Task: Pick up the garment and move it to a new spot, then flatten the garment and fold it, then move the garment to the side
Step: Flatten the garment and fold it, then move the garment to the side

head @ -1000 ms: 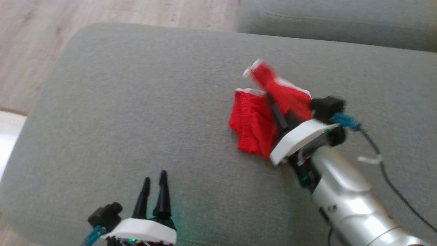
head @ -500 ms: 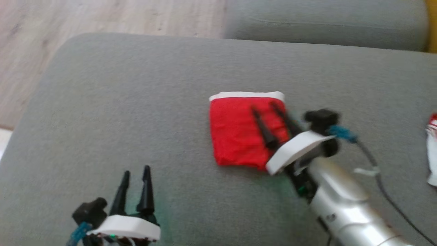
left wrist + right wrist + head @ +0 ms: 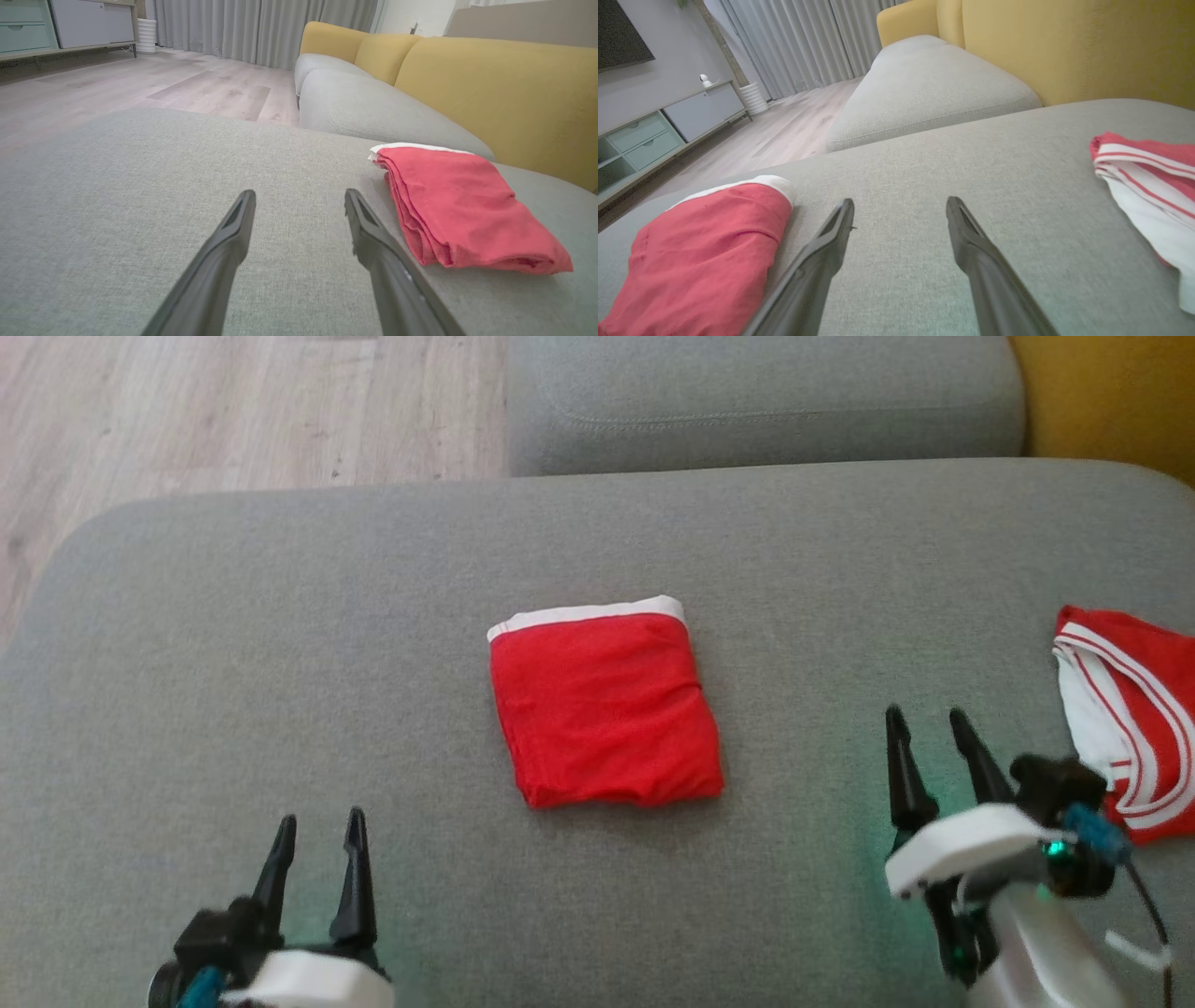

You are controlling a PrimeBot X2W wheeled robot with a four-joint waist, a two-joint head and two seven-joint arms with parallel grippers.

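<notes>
Right gripper (image 3: 924, 713) has let go and retreated to four o'clock of the garment (image 3: 605, 705), folded mid-cushion (image 3: 280, 616). Its jaws and those of the left gripper (image 3: 321, 816) gape empty. Pinching one layer could spill the fold.

Garment (image 3: 605, 705) folded, lying flat on middle of seat cushion (image 3: 233, 644). Left gripper (image 3: 319, 818) near front edge, left of garment, apart from it. Right gripper (image 3: 926, 714) right of garment, apart, between it and second cloth (image 3: 1134, 709) at cushion's right end. Another cushion (image 3: 747, 401) behind. Floor (image 3: 187, 411) behind-left. Backrest (image 3: 1111, 392) far right.
</notes>
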